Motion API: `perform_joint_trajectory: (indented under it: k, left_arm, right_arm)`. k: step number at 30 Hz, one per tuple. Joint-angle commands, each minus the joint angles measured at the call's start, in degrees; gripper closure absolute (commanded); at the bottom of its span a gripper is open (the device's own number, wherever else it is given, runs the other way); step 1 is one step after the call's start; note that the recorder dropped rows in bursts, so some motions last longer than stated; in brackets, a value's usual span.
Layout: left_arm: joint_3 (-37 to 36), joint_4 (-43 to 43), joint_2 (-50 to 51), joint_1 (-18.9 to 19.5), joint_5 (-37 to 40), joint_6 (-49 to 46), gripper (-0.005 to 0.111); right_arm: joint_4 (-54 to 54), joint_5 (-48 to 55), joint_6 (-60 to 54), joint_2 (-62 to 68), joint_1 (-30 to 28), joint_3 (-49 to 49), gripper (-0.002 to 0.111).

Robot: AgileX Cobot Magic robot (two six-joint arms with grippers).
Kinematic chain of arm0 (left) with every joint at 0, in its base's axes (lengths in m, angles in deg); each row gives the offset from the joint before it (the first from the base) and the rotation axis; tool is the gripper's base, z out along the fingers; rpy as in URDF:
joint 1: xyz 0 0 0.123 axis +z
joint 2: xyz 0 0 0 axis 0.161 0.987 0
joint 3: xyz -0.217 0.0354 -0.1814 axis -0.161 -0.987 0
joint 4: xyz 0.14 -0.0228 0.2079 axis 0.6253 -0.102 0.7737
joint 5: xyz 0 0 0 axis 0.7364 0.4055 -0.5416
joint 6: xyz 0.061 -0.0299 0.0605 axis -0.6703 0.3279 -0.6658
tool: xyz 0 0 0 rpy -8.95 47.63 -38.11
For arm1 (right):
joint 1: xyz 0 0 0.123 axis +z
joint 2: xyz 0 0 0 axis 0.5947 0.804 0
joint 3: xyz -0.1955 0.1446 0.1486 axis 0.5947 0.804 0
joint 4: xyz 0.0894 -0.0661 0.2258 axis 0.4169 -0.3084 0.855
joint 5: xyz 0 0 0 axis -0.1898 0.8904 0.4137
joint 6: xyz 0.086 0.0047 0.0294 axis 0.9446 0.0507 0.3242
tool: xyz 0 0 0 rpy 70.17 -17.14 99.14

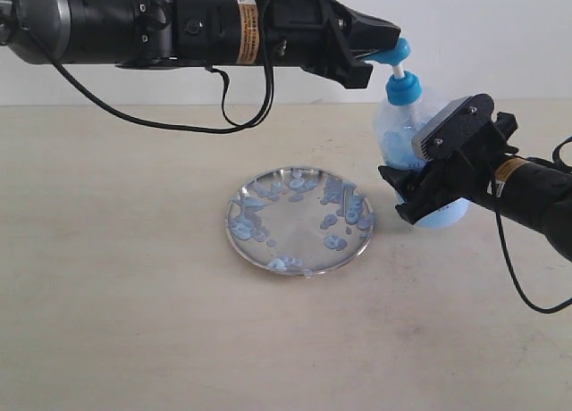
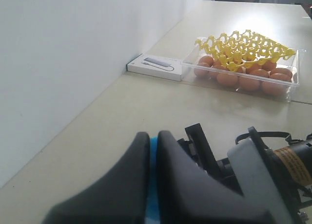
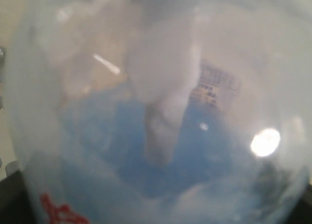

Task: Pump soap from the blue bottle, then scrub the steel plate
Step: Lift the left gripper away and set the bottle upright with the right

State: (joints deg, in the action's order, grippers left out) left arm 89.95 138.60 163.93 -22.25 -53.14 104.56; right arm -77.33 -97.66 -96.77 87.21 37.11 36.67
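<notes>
The blue bottle (image 1: 404,125) stands at the right of the steel plate (image 1: 268,216), leaning a little. My right gripper (image 1: 418,197) is shut on its lower body; the pale blue soap (image 3: 161,151) inside the clear plastic fills the right wrist view. My left gripper (image 1: 390,39) reaches across from the left and is shut, its tips resting on the bright blue pump head (image 1: 399,50). A strip of that blue pump head (image 2: 153,185) shows through the slit between the fingers (image 2: 131,185). The plate is speckled with blue soap blobs (image 1: 344,207).
A clear tray of brown eggs (image 2: 246,78) under a yellow grid and a flat white box (image 2: 156,67) lie along the wall beyond the bottle. The left arm's black cable (image 1: 223,107) hangs over the table behind the plate.
</notes>
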Motion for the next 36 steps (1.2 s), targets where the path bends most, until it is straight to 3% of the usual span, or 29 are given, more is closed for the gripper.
perform_joint_trajectory:
  k: [1,13,17,23,26,30,33,35,36]
  left_arm:
    - [-1.03,6.96,3.23,-0.55,1.02,2.62,0.103]
    - [-1.03,8.64,6.04,-1.69,1.26,2.43,0.103]
    - [-0.99,-0.08,5.49,-1.69,0.90,-3.21,0.103]
    - [-0.99,-17.39,-0.45,-1.69,-1.80,-21.17,0.103]
    - [-1.12,-19.32,-5.19,-1.69,-2.15,-22.24,0.103]
    - [-7.59,-19.32,-14.83,-1.69,-2.15,-22.79,0.103]
    - [-19.32,-22.45,-25.73,-1.21,-1.47,-28.54,0.103]
    - [-27.13,-29.75,-33.67,0.23,0.54,-35.14,0.103]
    - [-31.82,-36.47,-38.40,1.55,2.33,-39.46,0.103]
  right_arm:
    - [-1.61,3.93,0.05,1.01,-0.12,0.61,0.108]
    - [-1.98,3.25,0.52,1.01,-0.12,0.61,0.108]
    - [-1.99,3.02,0.52,1.01,-0.12,0.61,0.108]
    - [-1.99,3.02,1.45,1.01,-0.12,0.61,0.108]
    - [-1.87,3.02,5.14,1.01,-0.12,0.61,0.108]
    - [-1.87,2.64,6.44,1.01,-0.12,0.61,0.108]
    - [-1.43,1.91,9.37,1.07,-0.12,0.61,0.108]
    - [-1.53,1.13,10.15,1.17,-0.12,0.61,0.092]
    - [-1.53,1.13,11.40,1.17,-0.12,0.61,0.074]
